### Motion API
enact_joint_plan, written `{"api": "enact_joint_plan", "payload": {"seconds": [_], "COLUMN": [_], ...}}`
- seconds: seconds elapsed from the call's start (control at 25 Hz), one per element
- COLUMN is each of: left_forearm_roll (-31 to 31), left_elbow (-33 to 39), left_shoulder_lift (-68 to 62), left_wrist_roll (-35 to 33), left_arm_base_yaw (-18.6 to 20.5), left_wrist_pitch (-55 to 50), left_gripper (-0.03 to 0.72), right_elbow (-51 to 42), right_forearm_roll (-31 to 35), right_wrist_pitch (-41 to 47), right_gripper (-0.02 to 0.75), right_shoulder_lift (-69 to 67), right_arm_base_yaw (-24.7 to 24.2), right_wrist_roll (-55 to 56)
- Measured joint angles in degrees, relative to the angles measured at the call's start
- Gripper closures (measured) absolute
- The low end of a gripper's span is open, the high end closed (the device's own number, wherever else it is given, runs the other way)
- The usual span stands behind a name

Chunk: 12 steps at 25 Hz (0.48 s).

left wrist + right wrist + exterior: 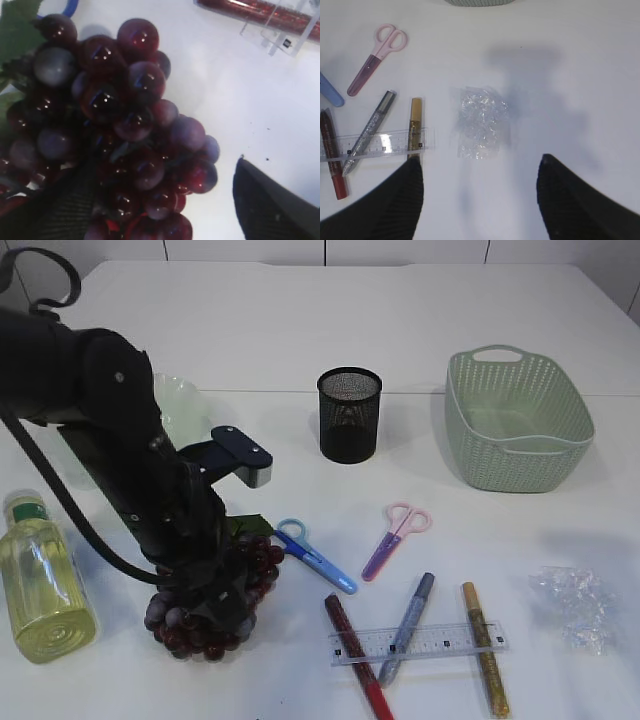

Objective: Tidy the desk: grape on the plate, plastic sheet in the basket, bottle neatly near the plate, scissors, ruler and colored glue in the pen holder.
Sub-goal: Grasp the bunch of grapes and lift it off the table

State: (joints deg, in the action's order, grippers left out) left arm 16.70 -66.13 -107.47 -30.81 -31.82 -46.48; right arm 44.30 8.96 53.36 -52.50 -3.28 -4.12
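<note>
Grape bunch [212, 602] lies at the near left of the worktop [300, 340], and I see my left end effector [165, 200] down over it, jaws spread wide with one finger against the fruit and the other clear of it above bare surface. Left of it the bottle [42, 590] lies on its side. Near centre the ruler [418, 643] lies across the red [357, 654], silver [408, 626] and gold glue sticks [485, 661]. At near right the plastic sheet [481, 123] sits crumpled under my right end effector [480, 200], which hangs above it with jaws wide, holding nothing. Further back lie the blue scissors [312, 555] and pink scissors [394, 538]. Beyond stand the pen holder [349, 414], the basket [518, 420] and the plate [180, 405].
</note>
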Motion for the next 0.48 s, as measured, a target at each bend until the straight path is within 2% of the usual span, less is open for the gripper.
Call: {"api": "enact_joint_plan", "payload": {"seconds": [0.48], "left_forearm_roll": [-0.56], "left_elbow": [-0.13], "left_shoulder_lift": [-7.11], "left_wrist_roll": [0.03], "left_arm_base_yaw": [0.0], "left_wrist_pitch": [2.23], "left_gripper": [0.082], "right_elbow": [0.0], "right_forearm_roll": [0.0], "right_wrist_pitch": [0.0], "right_gripper": [0.188], "right_shoulder_lift": [0.0], "right_arm_base_yaw": [0.0], "right_wrist_roll": [0.0]}}
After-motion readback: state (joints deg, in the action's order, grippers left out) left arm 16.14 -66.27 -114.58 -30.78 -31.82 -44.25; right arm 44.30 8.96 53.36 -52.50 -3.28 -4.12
